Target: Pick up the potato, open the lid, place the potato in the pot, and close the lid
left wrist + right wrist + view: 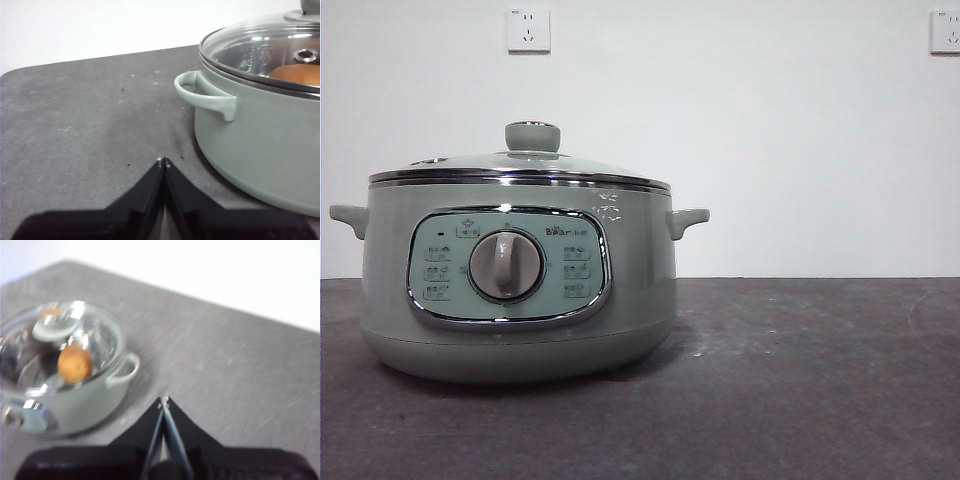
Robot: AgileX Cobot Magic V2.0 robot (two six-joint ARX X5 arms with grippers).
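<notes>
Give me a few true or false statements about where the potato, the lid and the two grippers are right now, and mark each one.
1. The potato lies inside the pot. True.
2. The lid rests on the table beside the pot. False: it sits on the pot's rim.
3. The left gripper grips the pot's side handle. False: it is shut on nothing, apart from the handle.
4. The right gripper is shut and holds nothing. True.
5. Neither arm shows in the front view. True.
</notes>
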